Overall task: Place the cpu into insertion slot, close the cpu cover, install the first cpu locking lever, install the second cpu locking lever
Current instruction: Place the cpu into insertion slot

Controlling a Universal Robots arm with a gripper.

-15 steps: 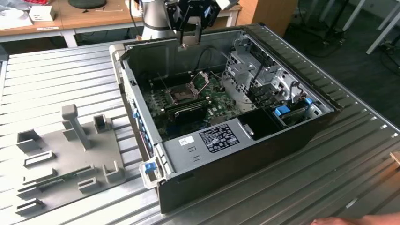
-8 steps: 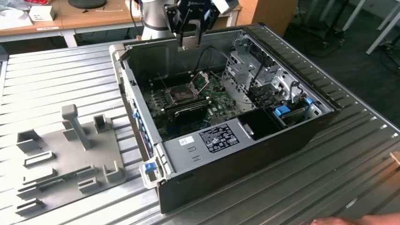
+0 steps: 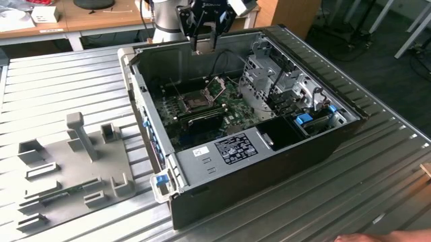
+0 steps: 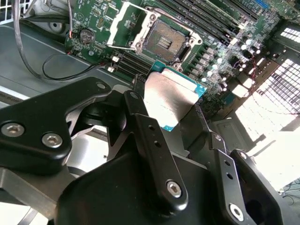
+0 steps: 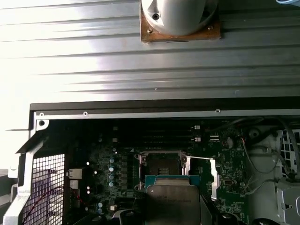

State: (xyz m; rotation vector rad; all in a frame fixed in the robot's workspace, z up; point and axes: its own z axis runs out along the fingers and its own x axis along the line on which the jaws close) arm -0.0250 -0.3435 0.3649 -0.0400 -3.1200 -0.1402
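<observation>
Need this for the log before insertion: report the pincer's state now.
The pincer is shut on the cpu, which is not yet in the insertion slot.

Wrist views high above insertion slot (image 4: pixel 161 40) (image 5: pixel 161 165)

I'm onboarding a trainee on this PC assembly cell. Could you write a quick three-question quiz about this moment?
1. True or false: the cpu sits in the insertion slot.
2. Pick one: the jaws of the gripper hold A) the cpu, B) the cpu cover, C) nothing.
3. Fill in: the cpu cover is ___ (open/closed).

Key: 1 false; 2 A; 3 open.
</observation>
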